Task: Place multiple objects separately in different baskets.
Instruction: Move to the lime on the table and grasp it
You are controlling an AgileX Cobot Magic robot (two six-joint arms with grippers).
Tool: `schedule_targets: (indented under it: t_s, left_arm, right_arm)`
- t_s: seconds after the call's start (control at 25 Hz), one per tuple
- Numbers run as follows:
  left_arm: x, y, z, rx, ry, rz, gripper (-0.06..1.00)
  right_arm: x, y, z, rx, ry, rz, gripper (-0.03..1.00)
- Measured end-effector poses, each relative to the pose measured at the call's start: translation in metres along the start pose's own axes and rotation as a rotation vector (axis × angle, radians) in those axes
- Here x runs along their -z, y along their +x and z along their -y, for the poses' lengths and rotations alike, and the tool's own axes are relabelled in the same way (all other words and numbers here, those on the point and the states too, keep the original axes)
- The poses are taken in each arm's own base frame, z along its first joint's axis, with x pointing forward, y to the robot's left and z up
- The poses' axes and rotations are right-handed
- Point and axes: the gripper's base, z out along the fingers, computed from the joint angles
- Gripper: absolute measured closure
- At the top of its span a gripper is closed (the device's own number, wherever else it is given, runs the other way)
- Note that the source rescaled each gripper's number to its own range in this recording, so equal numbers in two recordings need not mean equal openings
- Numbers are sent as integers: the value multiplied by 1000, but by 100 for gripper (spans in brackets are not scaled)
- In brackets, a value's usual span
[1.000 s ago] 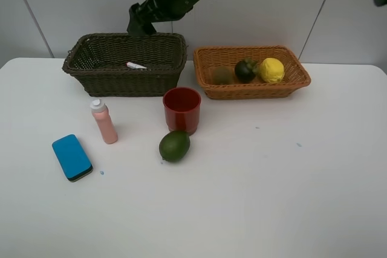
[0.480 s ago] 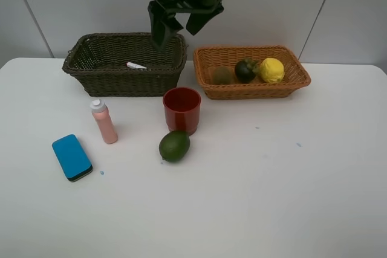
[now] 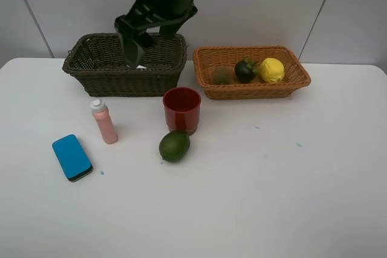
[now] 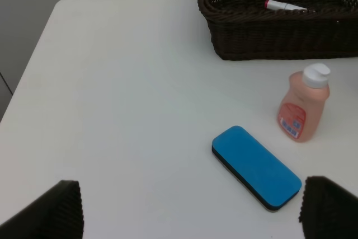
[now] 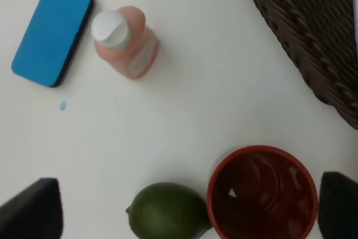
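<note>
Right claw (image 3: pixel 136 51): spread, empty, aloft at red cup (image 3: pixel 181 109) 11 o'clock
Left claw (image 4: pixel 193 211): spread, empty
Green fruit (image 3: pixel 175 146): red cup's 6 o'clock

No writing is legible: the small blue-and-red label (image 4: pixel 292 127) on the pink white-capped plastic bottle (image 4: pixel 306 100) is too blurred to read.

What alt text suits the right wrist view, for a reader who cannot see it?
Looking down on a white table: an empty red cup beside a green round fruit, a pink white-capped bottle and blue eraser apart from them, and a corner of the dark wicker basket.
</note>
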Motion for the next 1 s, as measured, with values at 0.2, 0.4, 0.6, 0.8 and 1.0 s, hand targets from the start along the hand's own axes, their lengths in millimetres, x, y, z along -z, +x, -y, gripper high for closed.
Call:
schedule_targets:
  t_s: [0.2,0.4,0.6,0.8,1.0]
  left_arm:
    - [0,0,0,0,0,0,-6]
    - [0,0,0,0,0,0,-6]
    - [0,0,0,0,0,0,-6]
    - [0,0,0,0,0,0,-6]
    - [0,0,0,0,0,0,-6]
  right_arm:
    - [-27,17,-31,135,-50,-124,-3]
    - [-43,51,-47,182,-109,-256,-3]
    - [-41,71,-56,175,-132,-306,-3]
    - [-50,75,-57,28,-105,-284,-3]
    - [-56,60,-50,-291,-27,-97,-3]
